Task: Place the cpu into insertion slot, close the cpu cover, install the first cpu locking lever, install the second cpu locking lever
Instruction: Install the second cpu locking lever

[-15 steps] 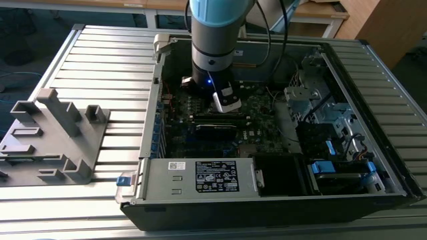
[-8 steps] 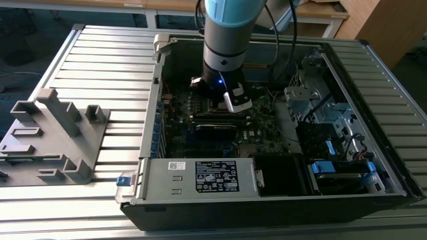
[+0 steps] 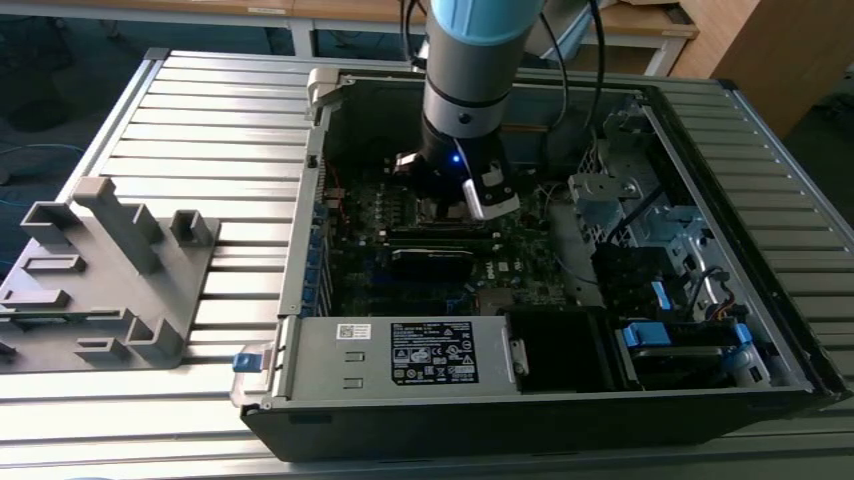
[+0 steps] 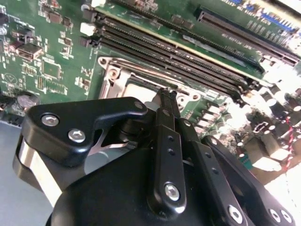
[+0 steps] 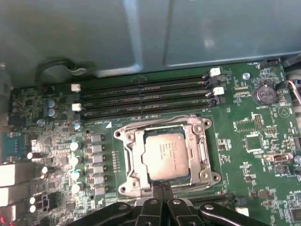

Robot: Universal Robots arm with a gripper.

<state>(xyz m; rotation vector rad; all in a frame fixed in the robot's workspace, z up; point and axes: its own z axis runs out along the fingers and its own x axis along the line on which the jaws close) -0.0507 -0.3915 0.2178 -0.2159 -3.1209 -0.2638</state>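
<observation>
The cpu (image 5: 167,153), a dull silver square, lies flat in the insertion slot (image 5: 118,135) on the green motherboard. Around it the cpu cover (image 5: 137,157) lies down as a silver frame, with the chip showing through its window. My gripper (image 5: 162,187) is shut, its two black fingers pressed together, with the tips at the socket's near edge. Nothing shows between them. In the second wrist view the gripper (image 4: 165,94) points at the same socket frame (image 4: 123,75). In the exterior view the arm (image 3: 461,120) reaches down into the open computer case.
Long black memory slots (image 5: 146,94) run just beyond the socket. A row of capacitors (image 5: 75,160) stands beside it. The case wall (image 5: 141,33) rises behind the board. The power supply (image 3: 400,355) and drive cage (image 3: 667,240) crowd the case. A grey fixture (image 3: 107,270) sits on the slatted table.
</observation>
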